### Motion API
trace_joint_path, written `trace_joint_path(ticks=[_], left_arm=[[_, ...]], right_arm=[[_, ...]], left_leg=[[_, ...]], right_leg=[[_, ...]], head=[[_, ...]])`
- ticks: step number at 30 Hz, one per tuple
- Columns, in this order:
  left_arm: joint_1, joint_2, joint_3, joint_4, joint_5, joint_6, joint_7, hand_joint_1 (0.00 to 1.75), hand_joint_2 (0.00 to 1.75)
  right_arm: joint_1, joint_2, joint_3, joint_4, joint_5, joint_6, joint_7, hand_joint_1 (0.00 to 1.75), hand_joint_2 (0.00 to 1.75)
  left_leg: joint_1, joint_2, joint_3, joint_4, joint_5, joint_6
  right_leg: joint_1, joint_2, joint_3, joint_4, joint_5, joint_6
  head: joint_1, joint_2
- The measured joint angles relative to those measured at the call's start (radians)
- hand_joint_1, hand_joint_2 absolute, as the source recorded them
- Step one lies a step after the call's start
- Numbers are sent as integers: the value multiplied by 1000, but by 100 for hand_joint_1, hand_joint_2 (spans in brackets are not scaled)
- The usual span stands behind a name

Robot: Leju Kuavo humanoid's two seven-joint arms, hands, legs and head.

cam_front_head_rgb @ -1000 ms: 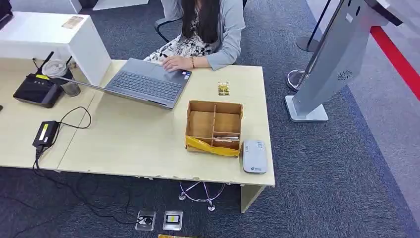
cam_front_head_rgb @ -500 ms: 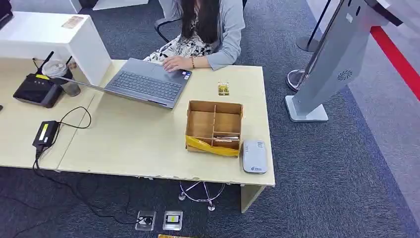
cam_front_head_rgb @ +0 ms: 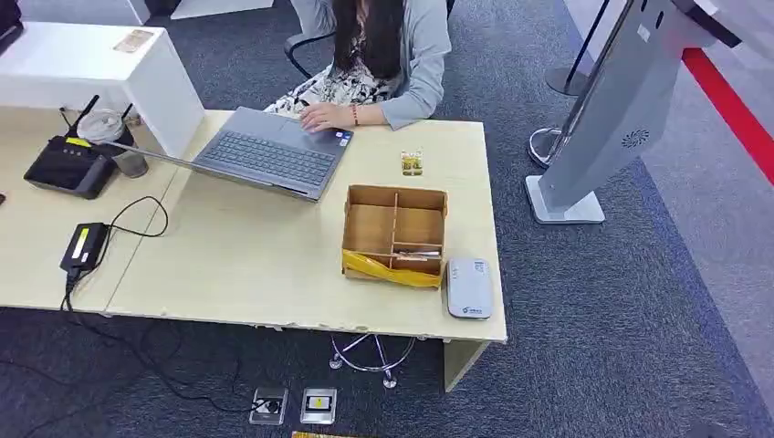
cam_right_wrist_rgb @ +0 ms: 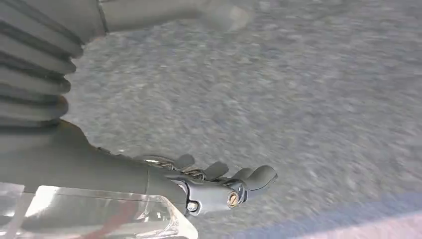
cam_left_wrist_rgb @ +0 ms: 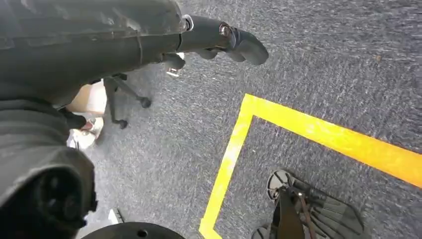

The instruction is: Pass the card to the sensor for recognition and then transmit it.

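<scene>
A white flat sensor box point(cam_front_head_rgb: 468, 287) lies at the desk's front right corner. Beside it stands an open cardboard box point(cam_front_head_rgb: 394, 234) with dividers and a yellow strip along its front. A thin pale card point(cam_front_head_rgb: 415, 257) seems to lie in its front right compartment. My left hand point(cam_left_wrist_rgb: 209, 37) hangs over the grey carpet, its fingers stretched out and holding nothing. My right hand point(cam_right_wrist_rgb: 219, 186) also hangs over carpet with its fingers apart and empty; that view is blurred.
A person point(cam_front_head_rgb: 383, 55) sits at the far side typing on a grey laptop point(cam_front_head_rgb: 269, 151). A small gold object point(cam_front_head_rgb: 412, 162) stands behind the box. A router point(cam_front_head_rgb: 71, 166), a cup and a power brick lie at the left. A slanted kiosk point(cam_front_head_rgb: 611, 109) stands right of the desk.
</scene>
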Motion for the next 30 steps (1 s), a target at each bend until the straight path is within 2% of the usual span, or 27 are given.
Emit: trace_joint_path(ticks=[6, 9, 11, 14, 17, 19, 22, 25, 30], left_arm=[[0, 14, 0, 0, -4, -25, -11, 0, 0], [0, 26, 1, 0, -11, -53, -29, 0, 0], [0, 37, 1, 0, -20, -77, -32, 0, 0], [-3, 48, 1, 0, -29, -82, -30, 0, 0], [-4, 56, 1, 0, -35, -87, -30, 0, 0], [-6, 61, 1, 0, -37, -95, -30, 0, 0], [-4, 68, 1, 1, -46, -109, -37, 0, 0], [-4, 77, 1, 1, -49, -116, -48, 0, 0], [-4, 87, 1, 1, -48, -124, -50, 0, 0]], right_arm=[[-63, -63, -18, -4, -6, 27, -24, 0, 175], [-101, -93, -27, -27, -2, 19, -84, 0, 175], [-161, -118, -27, -51, 38, 6, -115, 0, 175], [-283, -158, -11, -116, 154, 15, -88, 0, 175], [-409, -160, 56, -222, 230, 21, -22, 0, 175], [-460, -151, 115, -297, 241, 11, 8, 0, 175], [-495, -137, 203, -409, 261, 5, 34, 0, 175], [-521, -126, 298, -529, 299, 30, 64, 0, 175], [-573, -90, 464, -668, 446, 40, 110, 0, 175]], left_leg=[[0, 0, -1, 0, 0, 0], [0, 0, -3, 0, 0, 0], [-1, 2, -3, 0, 0, 0], [-1, 3, -3, 0, 2, 1], [-1, 3, -1, 0, 3, 1], [-1, -4, -3, 0, 6, 3], [-1, -13, -7, 0, 7, 3], [-1, -13, -8, 0, 7, 2], [-1, -13, -9, 0, 7, 2]], right_leg=[[0, -1, 0, 0, 0, 0], [0, -1, -1, 0, 0, 0], [-1, 1, -1, 1, 1, 1], [-2, 2, -1, 1, 3, 1], [-1, 2, -2, 1, 3, 1], [-1, -5, -1, 1, 3, 1], [0, -14, -2, 1, 3, 1], [0, -14, -3, 1, 3, 1], [0, -15, -3, 1, 3, 1]], head=[[0, 0], [0, 0], [-1, 0], [0, 0], [0, 0], [0, 0], [0, 0], [-1, 0], [0, 0]])
